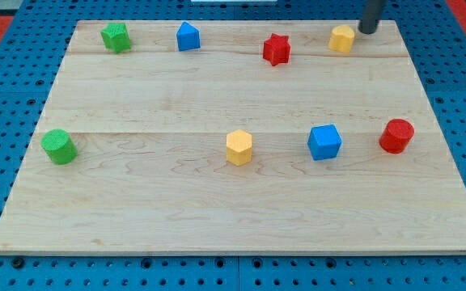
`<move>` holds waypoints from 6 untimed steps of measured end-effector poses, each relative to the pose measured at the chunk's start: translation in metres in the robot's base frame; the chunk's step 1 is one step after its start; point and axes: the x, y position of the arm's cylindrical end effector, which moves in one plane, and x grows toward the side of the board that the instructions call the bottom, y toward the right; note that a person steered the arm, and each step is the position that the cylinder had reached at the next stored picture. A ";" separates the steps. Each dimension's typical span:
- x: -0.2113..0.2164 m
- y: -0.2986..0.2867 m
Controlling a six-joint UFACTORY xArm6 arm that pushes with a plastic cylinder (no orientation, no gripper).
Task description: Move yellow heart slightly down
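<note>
Camera view: my tip [368, 31] sits just right of the yellow heart [342, 38]; rod cropped above; no pincer.

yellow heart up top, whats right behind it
Just behind the yellow heart, toward the view's top right, stands my tip, close by; contact is unclear. Beyond lies the board's far edge.
</note>
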 end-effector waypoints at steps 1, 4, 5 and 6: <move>0.000 -0.012; 0.078 0.010; 0.111 0.021; 0.117 -0.003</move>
